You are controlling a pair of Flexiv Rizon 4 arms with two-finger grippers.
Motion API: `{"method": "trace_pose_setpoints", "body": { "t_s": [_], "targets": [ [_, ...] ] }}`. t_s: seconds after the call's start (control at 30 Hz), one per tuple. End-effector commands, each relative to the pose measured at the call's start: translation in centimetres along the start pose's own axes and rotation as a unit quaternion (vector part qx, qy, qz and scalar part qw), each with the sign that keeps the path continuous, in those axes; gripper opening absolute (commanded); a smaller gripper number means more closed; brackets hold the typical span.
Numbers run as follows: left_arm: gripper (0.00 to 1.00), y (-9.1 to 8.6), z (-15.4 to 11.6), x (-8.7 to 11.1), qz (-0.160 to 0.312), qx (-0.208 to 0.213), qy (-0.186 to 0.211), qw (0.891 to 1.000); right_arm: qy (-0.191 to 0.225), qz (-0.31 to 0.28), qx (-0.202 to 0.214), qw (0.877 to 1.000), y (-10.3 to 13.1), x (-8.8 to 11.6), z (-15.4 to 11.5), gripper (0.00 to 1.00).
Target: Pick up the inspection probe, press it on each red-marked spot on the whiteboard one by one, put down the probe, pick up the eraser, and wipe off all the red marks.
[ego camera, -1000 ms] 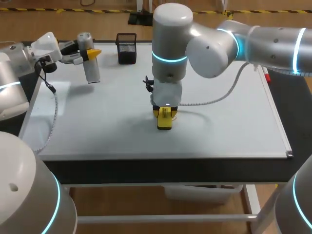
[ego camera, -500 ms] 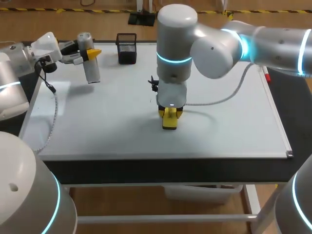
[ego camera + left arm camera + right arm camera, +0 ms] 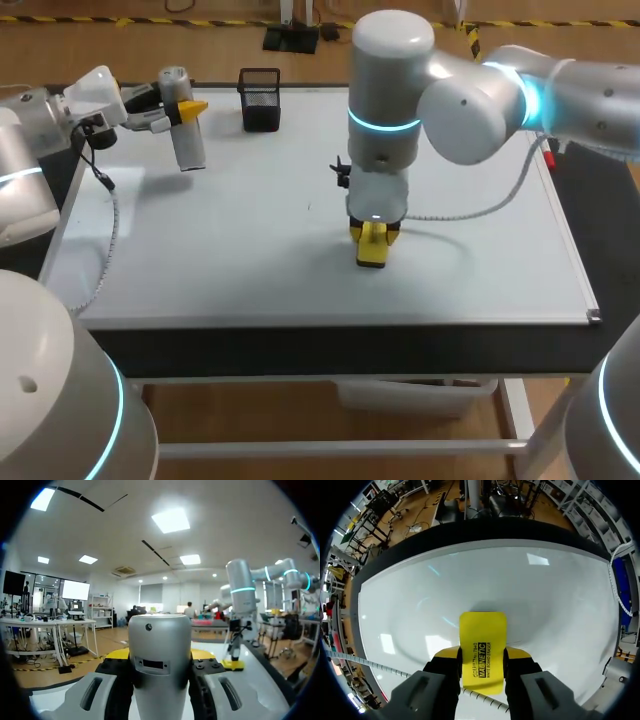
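Right pincer [image 3: 482, 656], clamping the eraser [image 3: 482, 630], slid rightward; left pincer [image 3: 186, 108] grips probe [image 3: 188, 142].

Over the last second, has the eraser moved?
Yes. The eraser, held by the right gripper, slid to the view's right, away from the black mesh cup.

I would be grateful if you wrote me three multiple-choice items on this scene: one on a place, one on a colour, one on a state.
1. Where is the eraser? A. in the right gripper, down at the whiteboard B. lying loose, apart from both grippers C. out of view
2. What colour is the eraser? A. red B. blue C. yellow
3. The left gripper is: A. open B. shut on the probe C. out of view
Answers: 1A, the fingers flank it; 2C, plainly yellow; 3B, both fingers press the probe's sides.
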State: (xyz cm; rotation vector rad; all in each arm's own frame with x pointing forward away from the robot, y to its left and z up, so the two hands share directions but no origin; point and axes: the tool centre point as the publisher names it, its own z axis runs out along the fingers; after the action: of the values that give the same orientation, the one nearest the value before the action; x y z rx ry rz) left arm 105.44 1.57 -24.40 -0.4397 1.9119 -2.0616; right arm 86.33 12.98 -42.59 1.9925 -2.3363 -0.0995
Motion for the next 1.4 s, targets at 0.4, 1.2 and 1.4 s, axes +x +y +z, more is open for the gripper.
{"method": "trace_pose_setpoints", "body": {
  "t_s": [0.4, 1.2, 1.4],
  "targets": [
    [0.00, 0.0, 0.1, 0.0, 0.001, 0.001, -0.001, 1.000, -0.012, 0.018, 0.018, 1.000, -1.4, 3.4, -1.4, 0.00],
    [0.00, 0.0, 0.1, 0.0, 0.001, 0.001, -0.001, 1.000, -0.026, 0.046, 0.017, 0.998, -5.7, 7.1, -3.8, 0.00],
    [0.00, 0.0, 0.1, 0.0, 0.001, 0.001, -0.001, 1.000, -0.026, 0.046, 0.017, 0.998, -5.7, 7.1, -3.8, 0.00]
  ]
}}
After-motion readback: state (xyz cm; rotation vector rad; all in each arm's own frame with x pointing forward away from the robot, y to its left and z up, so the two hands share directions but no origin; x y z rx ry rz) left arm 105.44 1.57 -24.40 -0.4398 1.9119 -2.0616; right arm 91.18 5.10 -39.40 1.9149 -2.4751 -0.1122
